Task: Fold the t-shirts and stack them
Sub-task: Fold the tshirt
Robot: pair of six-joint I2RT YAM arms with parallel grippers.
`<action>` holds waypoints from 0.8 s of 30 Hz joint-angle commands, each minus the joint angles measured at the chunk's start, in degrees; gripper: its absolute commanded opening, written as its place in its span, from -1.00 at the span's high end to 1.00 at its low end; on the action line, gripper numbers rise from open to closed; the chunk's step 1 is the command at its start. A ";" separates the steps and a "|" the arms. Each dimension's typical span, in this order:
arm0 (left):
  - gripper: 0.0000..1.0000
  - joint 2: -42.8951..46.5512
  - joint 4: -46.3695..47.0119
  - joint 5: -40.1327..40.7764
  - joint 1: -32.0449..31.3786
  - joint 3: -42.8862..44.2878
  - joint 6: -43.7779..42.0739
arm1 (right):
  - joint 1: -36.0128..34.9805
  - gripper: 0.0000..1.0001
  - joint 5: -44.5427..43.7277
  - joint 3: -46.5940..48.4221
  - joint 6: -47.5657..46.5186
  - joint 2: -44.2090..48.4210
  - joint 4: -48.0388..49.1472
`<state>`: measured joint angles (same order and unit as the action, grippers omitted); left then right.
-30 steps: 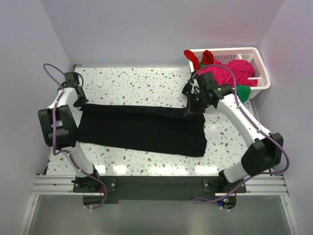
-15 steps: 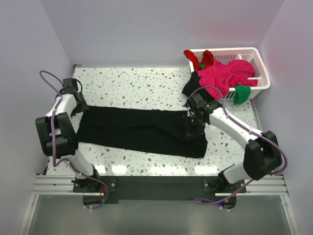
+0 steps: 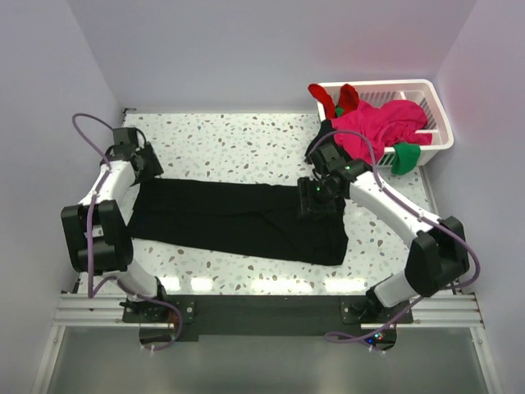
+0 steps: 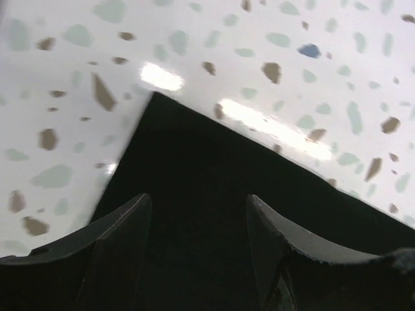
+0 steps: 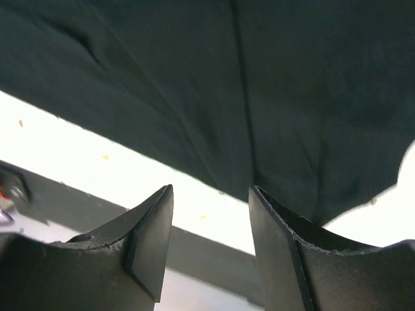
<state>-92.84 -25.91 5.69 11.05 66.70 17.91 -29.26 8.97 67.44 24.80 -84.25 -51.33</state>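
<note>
Whereas a second earlier both had pinched its far corners, overhead the left end effector [image 3: 146, 167] and right end effector [image 3: 314, 201] stood open, the black t-shirt [image 3: 238, 217] lying mid-frame on the table [image 3: 230, 144]. The left wrist view showed its crisp corner; the right wrist view showed creased cloth.

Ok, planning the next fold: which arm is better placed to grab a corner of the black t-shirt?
Likely left: the left gripper hangs open just above the far-left corner of the black t-shirt; the right gripper is open over mid-cloth.
</note>
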 commanded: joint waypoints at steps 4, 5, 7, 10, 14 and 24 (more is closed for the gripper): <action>-0.32 -5.59 8.59 -16.57 -2.17 -3.67 5.82 | -0.28 -0.07 2.19 9.88 -0.98 -15.21 13.87; -0.33 -6.64 8.51 -17.20 -2.17 -3.59 6.08 | -0.28 -0.07 2.97 11.38 -1.50 -17.51 14.15; -0.34 -8.66 7.90 -17.56 -2.17 -3.24 6.35 | -0.19 -0.06 3.77 14.54 -1.68 -22.51 14.94; -0.40 -9.73 7.19 -16.60 -2.26 -3.15 5.82 | -0.28 -0.04 2.81 15.27 -1.33 -25.08 15.56; -0.50 -10.35 6.84 -15.98 -2.26 -3.41 5.47 | -0.19 -0.02 0.26 14.65 -1.86 -26.58 15.03; -0.52 -11.66 5.79 -15.45 -2.26 -1.66 4.94 | 0.16 -0.01 -2.38 12.81 -2.30 -27.64 15.91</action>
<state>-103.42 -20.60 -9.19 8.60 63.53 23.00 -29.23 8.45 80.34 23.35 -112.01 -37.12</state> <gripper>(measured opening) 0.757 0.505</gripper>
